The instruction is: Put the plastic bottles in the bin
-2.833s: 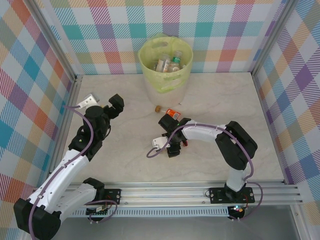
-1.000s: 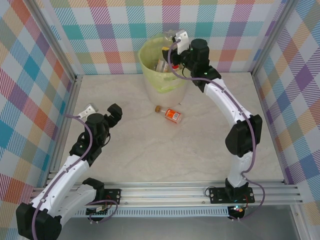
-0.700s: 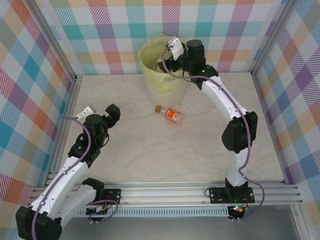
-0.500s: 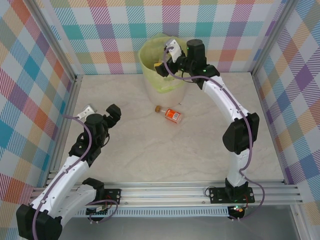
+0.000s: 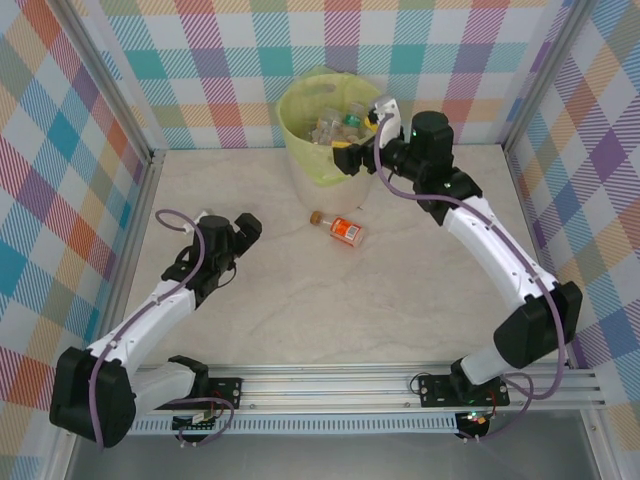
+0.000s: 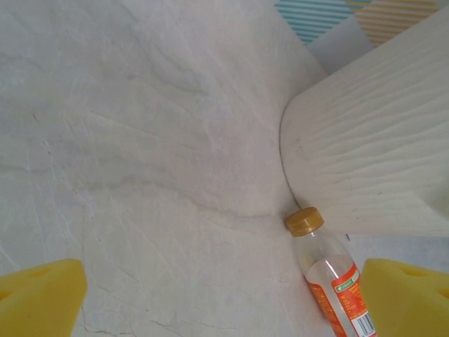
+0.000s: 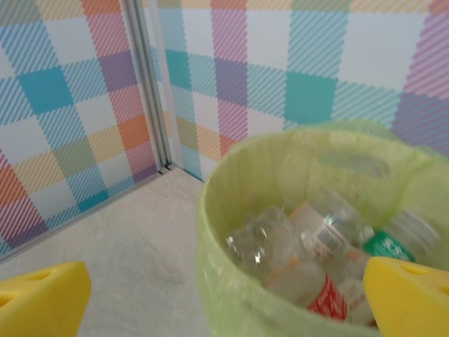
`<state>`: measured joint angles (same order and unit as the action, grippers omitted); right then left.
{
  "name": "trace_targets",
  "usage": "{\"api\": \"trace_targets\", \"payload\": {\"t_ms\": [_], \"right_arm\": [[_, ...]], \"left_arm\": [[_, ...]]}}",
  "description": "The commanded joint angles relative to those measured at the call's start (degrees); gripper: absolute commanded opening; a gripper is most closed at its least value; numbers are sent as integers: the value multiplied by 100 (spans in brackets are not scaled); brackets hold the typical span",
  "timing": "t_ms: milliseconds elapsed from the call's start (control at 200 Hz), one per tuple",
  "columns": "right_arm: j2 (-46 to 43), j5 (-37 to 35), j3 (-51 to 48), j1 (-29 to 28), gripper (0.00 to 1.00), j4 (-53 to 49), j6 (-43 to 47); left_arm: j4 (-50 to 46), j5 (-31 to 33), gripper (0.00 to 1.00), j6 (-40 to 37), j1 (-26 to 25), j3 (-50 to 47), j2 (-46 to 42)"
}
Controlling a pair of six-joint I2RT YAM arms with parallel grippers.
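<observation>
Top external: the bin [image 5: 338, 178] stands at the far edge of the tabletop [image 5: 420, 300], about midway along it. It is a cream-white bucket with a yellow-green bag [image 5: 293, 125] folded over its rim. The binned bottles [image 5: 335, 125] lie heaped inside, clear plastic with a green label and a red one among them.

One loose bottle [image 5: 345, 230] lies on its side on the tabletop, just nearward of the bin and apart from its foot. It has an orange-red label, and its brown cap [image 5: 316, 215] points left.

The right gripper [image 5: 362, 148] hovers at the bin's right rim, arm stretched out from the near edge. Right wrist view: its yellow pads [image 7: 42, 295] sit in the two lower corners, the claw spread wide with nothing between. The bin mouth and the heap of bottles lie straight ahead, with the checked wall [image 7: 70, 91] behind.

The left gripper [image 5: 240, 240] is low over the left half of the tabletop, well clear of the bin and pointing toward the loose bottle. Left wrist view: its pads [image 6: 38, 295] are also at the corners, the claw fully spread and empty. The loose bottle lies ahead, near the right pad. Its cap looks close against the bin's wall, but I cannot tell contact from this angle.
</observation>
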<state>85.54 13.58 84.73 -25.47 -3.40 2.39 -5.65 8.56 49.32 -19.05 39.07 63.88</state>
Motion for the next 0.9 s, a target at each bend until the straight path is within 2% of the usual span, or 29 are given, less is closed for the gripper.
{"api": "trace_targets", "payload": {"t_ms": [0, 85, 160, 270, 400, 655, 895], "right_arm": [[-386, -330, -778, 12, 100, 2, -352], [-587, -479, -1353, 46, 100, -50, -435], [-579, -308, -1677, 84, 100, -247, -548], [-316, -18, -1974, 104, 100, -491, -694], [121, 205, -2286, 138, 100, -226, -834], [1232, 578, -2094, 310, 100, -163, -676], [2076, 637, -1811, 333, 100, -200, -562]], "left_arm": [[247, -148, 100, 331, -123, 159, 141], [274, -110, 100, 392, -250, 237, 267], [274, -69, 100, 413, -414, 338, 436], [298, -120, 100, 542, -598, 457, 761], [475, -394, 100, 683, -721, 552, 1172], [1135, -1333, 100, 618, -758, 676, 1874], [1440, -1701, 100, 806, -767, 732, 2404]]}}
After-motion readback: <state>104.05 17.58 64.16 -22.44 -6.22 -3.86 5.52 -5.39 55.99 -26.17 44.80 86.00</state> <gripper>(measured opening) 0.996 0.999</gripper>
